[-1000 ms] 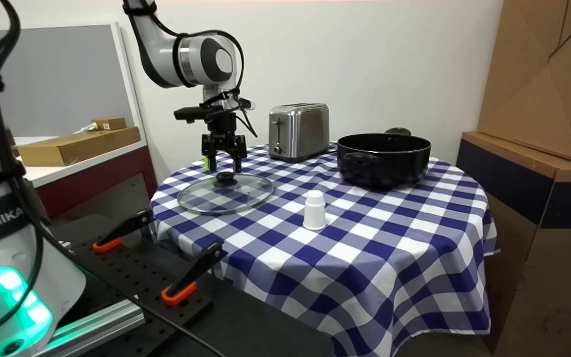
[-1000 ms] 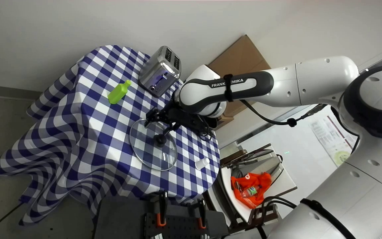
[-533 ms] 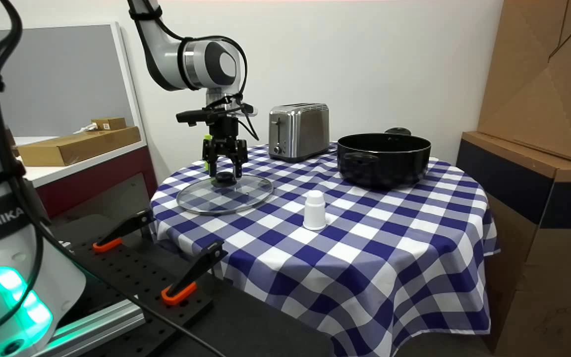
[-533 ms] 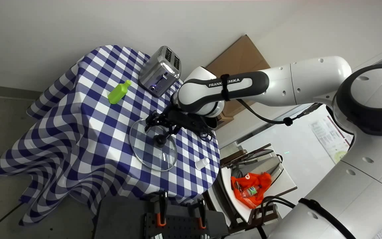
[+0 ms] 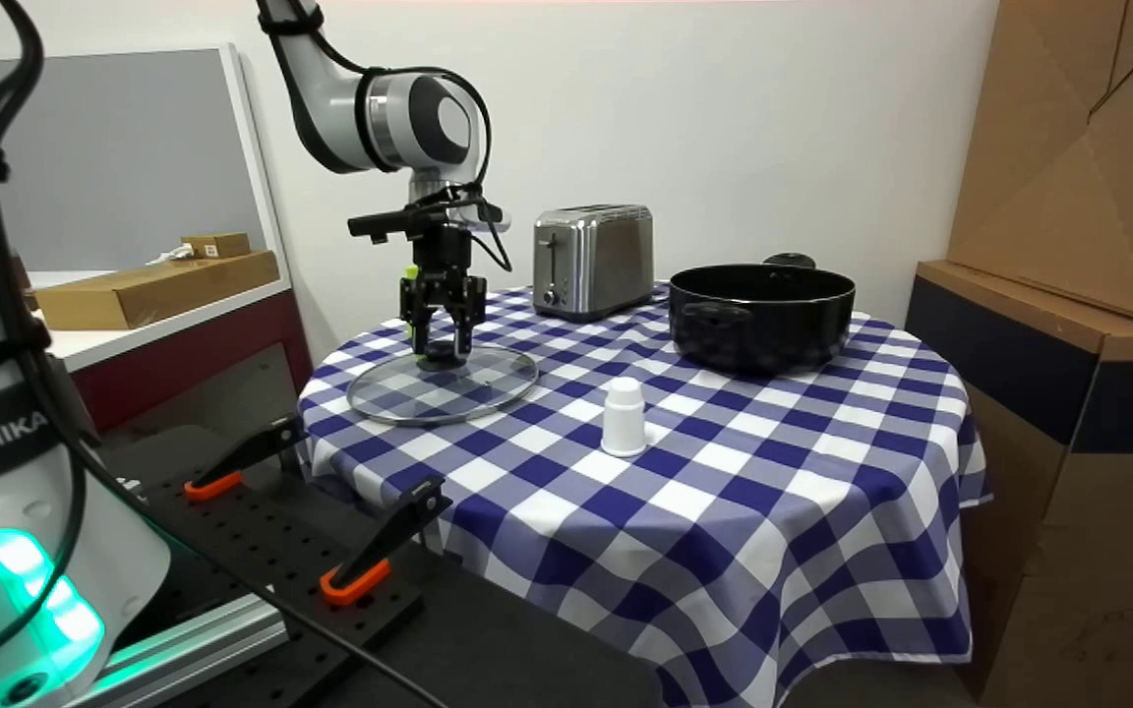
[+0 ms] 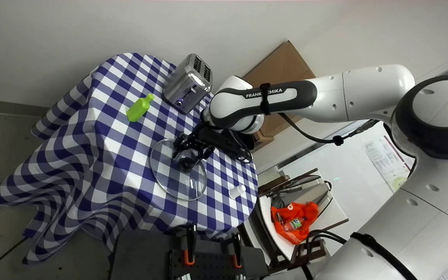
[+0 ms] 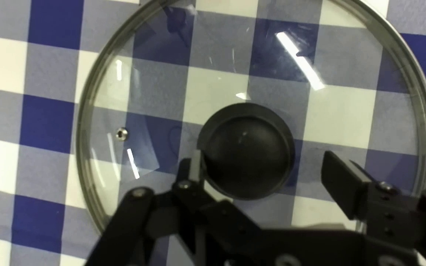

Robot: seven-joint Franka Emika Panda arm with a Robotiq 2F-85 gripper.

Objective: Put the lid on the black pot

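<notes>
The glass lid (image 5: 503,383) lies flat on the checkered tablecloth, knob up. It also shows in an exterior view (image 6: 177,181) and fills much of the wrist view (image 7: 220,85). Its round black knob (image 7: 248,155) is between my fingers. My gripper (image 5: 442,346) points down over the lid. In the wrist view my gripper (image 7: 263,162) is open, its left finger against or just over the knob's left edge, with a gap to the right finger. The black pot (image 5: 761,329) stands uncovered on the table's right in an exterior view. The arm mostly hides it in an exterior view.
A silver toaster (image 5: 593,261) stands behind, between lid and pot. White stacked cups (image 5: 625,418) stand right of the lid. A green bottle (image 6: 140,107) stands near the toaster. Clamps (image 5: 385,541) line the robot's mounting board. Large cardboard boxes (image 5: 1068,531) stand beyond the table.
My gripper has come down around the knob, and its fingers have drawn slightly closer together. The lid has shifted slightly to the left in both exterior views. The pot has not moved.
</notes>
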